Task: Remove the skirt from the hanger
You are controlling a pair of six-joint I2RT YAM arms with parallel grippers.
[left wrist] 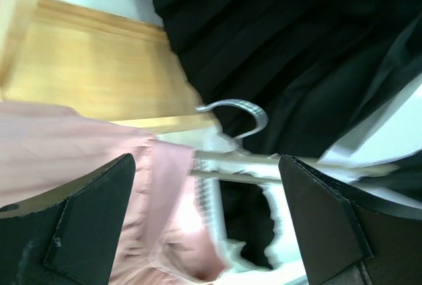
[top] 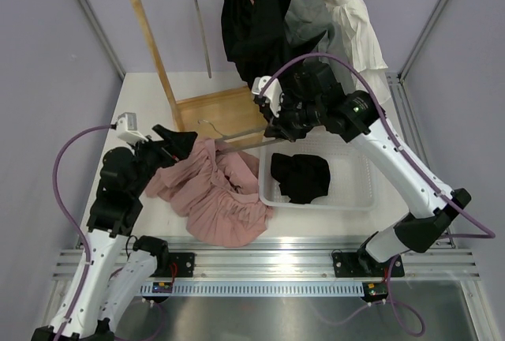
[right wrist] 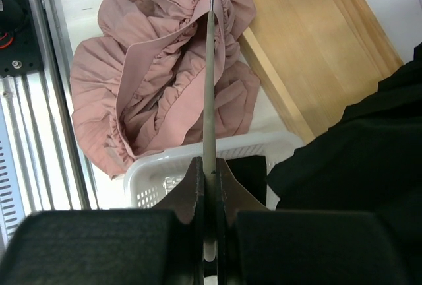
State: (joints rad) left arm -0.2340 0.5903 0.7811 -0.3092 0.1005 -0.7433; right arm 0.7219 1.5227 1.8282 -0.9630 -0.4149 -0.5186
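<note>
The hanger (right wrist: 210, 87) is being clamped by the right gripper (right wrist: 210, 166), its far end being cut from view past the skirt (right wrist: 132, 100) ahead. The left gripper (left wrist: 204, 173) is being held wide apart.

White basket (top: 355, 192) sits just beneath the right claw (top: 274, 129) — black cloth (top: 300, 177) inside; wooden rack (top: 150, 49) behind it, dark clothes (top: 252, 25) hanging.

The skirt (top: 217, 199) is plain dusty pink; the hanger (right wrist: 210, 100) is silver-grey; the basket (top: 316, 204) is white, its bundled garment (top: 300, 177) black; the clothes rack (top: 150, 41) is pale honey wood; it carries a black garment (top: 252, 25), a grey garment (top: 312, 9) and a white garment (top: 359, 33); the cables (top: 55, 171) are purple.
</note>
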